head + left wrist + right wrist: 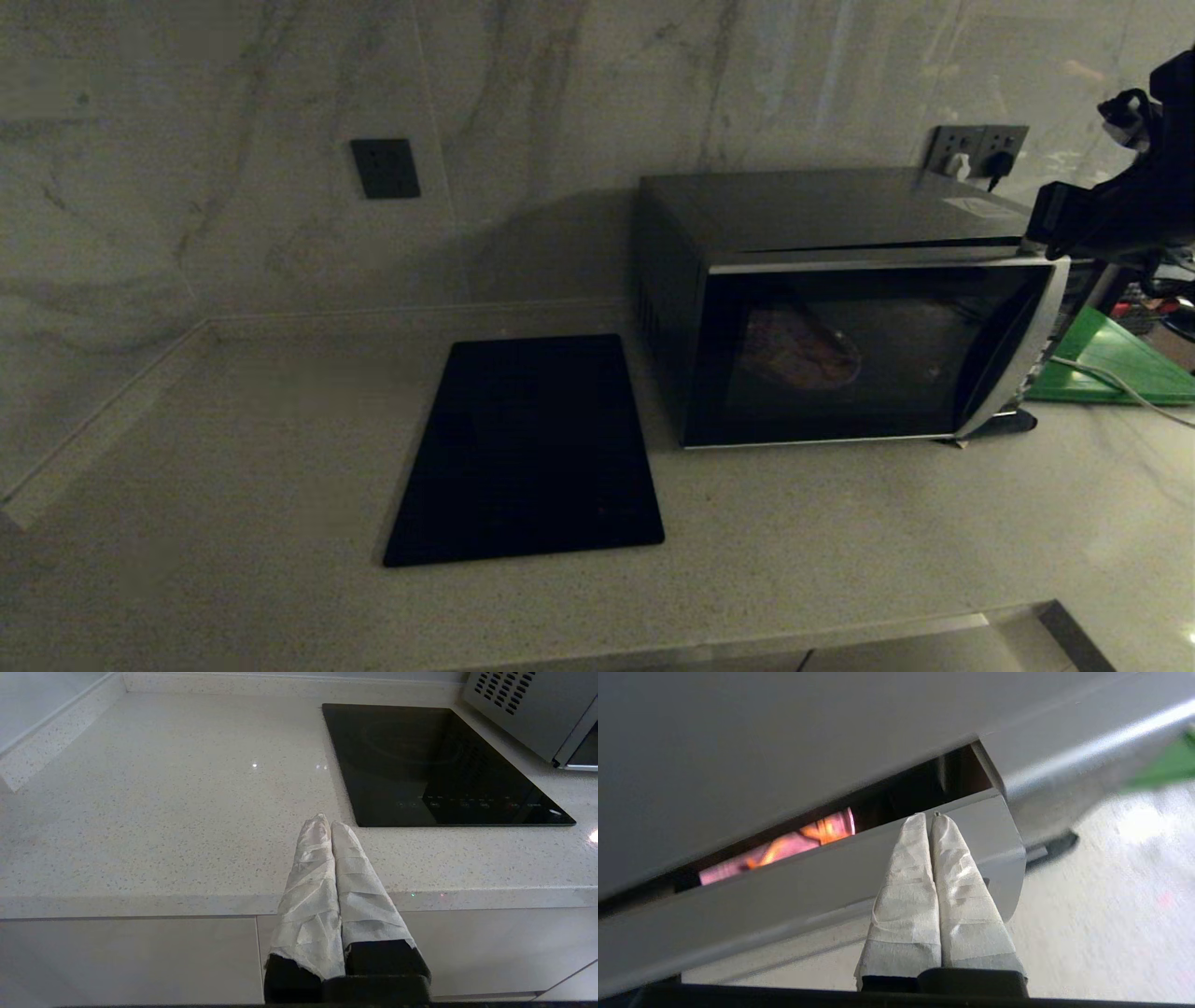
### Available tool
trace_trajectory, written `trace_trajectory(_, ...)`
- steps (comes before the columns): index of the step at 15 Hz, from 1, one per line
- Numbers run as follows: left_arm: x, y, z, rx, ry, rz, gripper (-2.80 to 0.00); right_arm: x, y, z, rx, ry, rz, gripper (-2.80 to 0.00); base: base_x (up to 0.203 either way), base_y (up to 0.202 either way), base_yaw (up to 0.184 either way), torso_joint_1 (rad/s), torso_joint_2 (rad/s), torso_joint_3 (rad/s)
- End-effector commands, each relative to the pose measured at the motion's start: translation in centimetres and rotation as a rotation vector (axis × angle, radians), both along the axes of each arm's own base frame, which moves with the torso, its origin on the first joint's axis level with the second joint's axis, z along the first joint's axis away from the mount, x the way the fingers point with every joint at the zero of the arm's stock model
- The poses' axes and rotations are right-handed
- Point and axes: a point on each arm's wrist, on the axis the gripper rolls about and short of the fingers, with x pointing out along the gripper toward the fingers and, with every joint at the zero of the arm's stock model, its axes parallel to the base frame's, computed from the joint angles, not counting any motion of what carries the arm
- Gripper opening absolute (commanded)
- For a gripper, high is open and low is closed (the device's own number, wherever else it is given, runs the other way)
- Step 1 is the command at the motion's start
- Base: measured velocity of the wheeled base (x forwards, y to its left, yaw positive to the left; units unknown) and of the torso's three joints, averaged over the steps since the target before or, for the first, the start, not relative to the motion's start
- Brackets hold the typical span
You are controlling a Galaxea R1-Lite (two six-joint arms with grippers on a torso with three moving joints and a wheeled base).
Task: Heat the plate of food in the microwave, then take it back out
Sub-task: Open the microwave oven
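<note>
- Right gripper (928, 817) — fingers pressed together, empty — at the microwave (840, 308) door's top edge, door ajar.
- Plate of food (801, 353) inside.
- Left gripper (325, 823) closed, over the counter's (163, 812) front edge.

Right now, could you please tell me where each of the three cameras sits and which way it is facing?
Head view: on the robot's head, looking forward and down at the counter, cooktop and microwave; the right arm shows by the door's upper right corner.
Left wrist view: behind the shut left gripper, hovering over the counter's front edge, facing the cooktop.
Right wrist view: behind the shut right gripper, its tips at the door's top edge, facing the gap where the plate of food shows.
Shared: head and right wrist both show the plate of food inside the microwave.
</note>
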Motion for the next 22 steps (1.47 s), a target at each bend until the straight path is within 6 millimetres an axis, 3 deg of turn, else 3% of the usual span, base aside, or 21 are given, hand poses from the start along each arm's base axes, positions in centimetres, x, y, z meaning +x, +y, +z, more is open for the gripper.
trace_trajectory(1, 0.0, 0.0, 0.0, -0.001, 0.0, 0.001, -2.8, -1.1, 0.2, 0.5, 0.008, 0.031, -0.002, -2.8, 0.0, 0.0, 0.0, 0.0, 0.0, 0.0)
trace_trajectory(6, 0.0, 0.0, 0.0, -0.001, 0.0, 0.001, -2.8, -4.0, 0.7, 1.9, 0.013, 0.074, 0.0, -2.8, 0.0, 0.0, 0.0, 0.0, 0.0, 0.0)
trace_trajectory(14, 0.0, 0.0, 0.0, -0.001, 0.001, 0.001, -2.8, -10.5, 2.1, 3.1, 0.089, 0.227, 0.098, -2.8, 0.0, 0.0, 0.0, 0.0, 0.0, 0.0)
trace_trajectory(18, 0.0, 0.0, 0.0, -0.001, 0.001, 0.001, -2.8, -11.6, 2.4, 4.6, 0.098, 0.166, 0.133, -2.8, 0.0, 0.0, 0.0, 0.0, 0.0, 0.0)
trace_trajectory(22, 0.0, 0.0, 0.0, -0.001, 0.001, 0.001, -2.8, -11.5, 2.3, 4.5, 0.094, 0.169, 0.12, -2.8, 0.0, 0.0, 0.0, 0.0, 0.0, 0.0)
